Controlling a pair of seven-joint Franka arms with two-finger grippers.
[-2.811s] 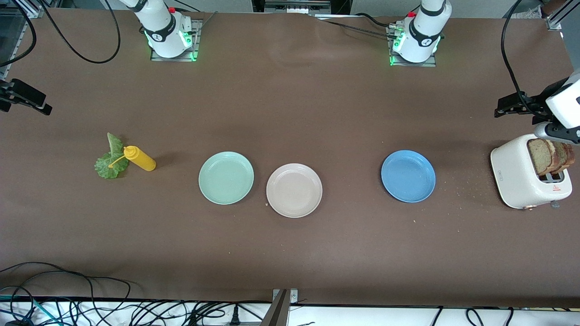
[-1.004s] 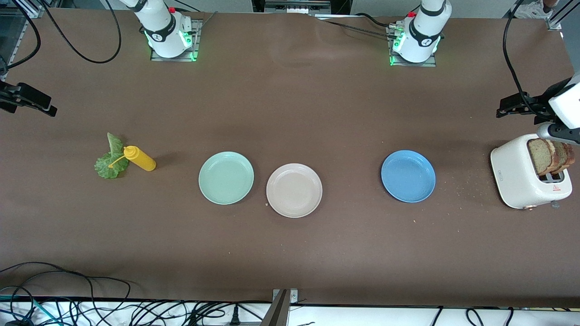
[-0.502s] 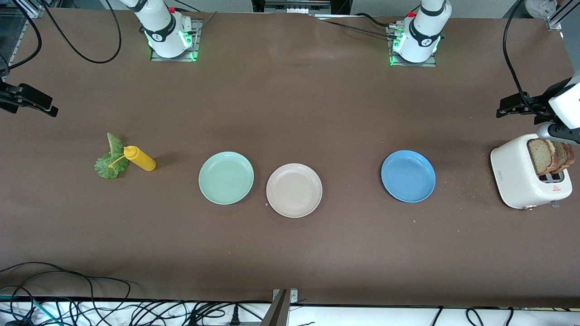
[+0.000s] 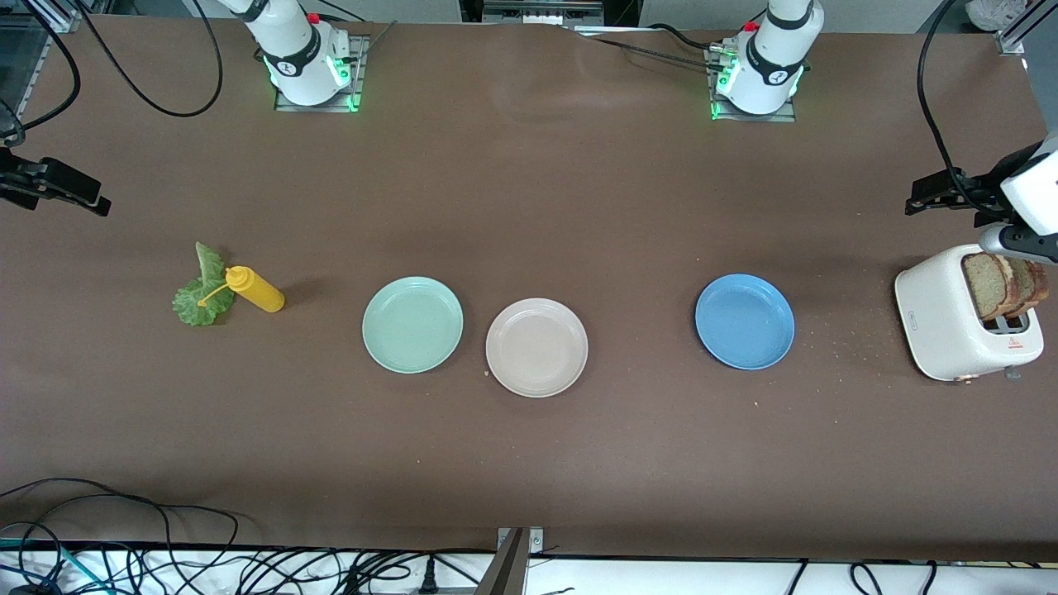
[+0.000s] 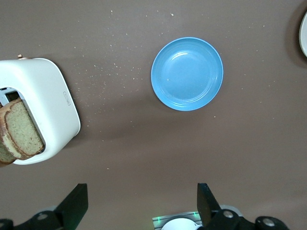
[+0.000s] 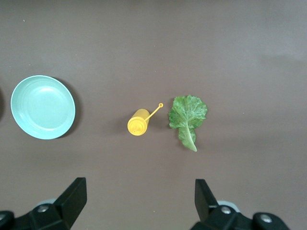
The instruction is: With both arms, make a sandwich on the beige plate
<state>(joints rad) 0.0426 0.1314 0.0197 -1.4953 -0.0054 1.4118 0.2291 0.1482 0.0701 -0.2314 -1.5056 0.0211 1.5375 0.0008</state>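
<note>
The beige plate (image 4: pixel 536 347) lies bare mid-table, between a mint green plate (image 4: pixel 412 325) and a blue plate (image 4: pixel 745 321). Two brown bread slices (image 4: pixel 1004 285) (image 5: pixel 21 129) stand in a white toaster (image 4: pixel 950 322) at the left arm's end. A green lettuce leaf (image 4: pixel 201 291) (image 6: pixel 187 115) lies flat at the right arm's end. My left gripper (image 5: pixel 141 189) hangs open and holding nothing, high over the table near the toaster and blue plate (image 5: pixel 187 74). My right gripper (image 6: pixel 139 183) is open too, high over the lettuce area.
A yellow squeeze bottle (image 4: pixel 258 291) (image 6: pixel 138 122) stands touching the lettuce, its cap strap over the leaf. Crumbs dot the table between the blue plate and the toaster (image 5: pixel 53 96). Cables run along the table's front edge (image 4: pixel 248 562). Both arm bases (image 4: pixel 310 66) glow green.
The right arm's hand has drifted slightly at the picture's edge. The left arm, the plates and the food have not moved.
</note>
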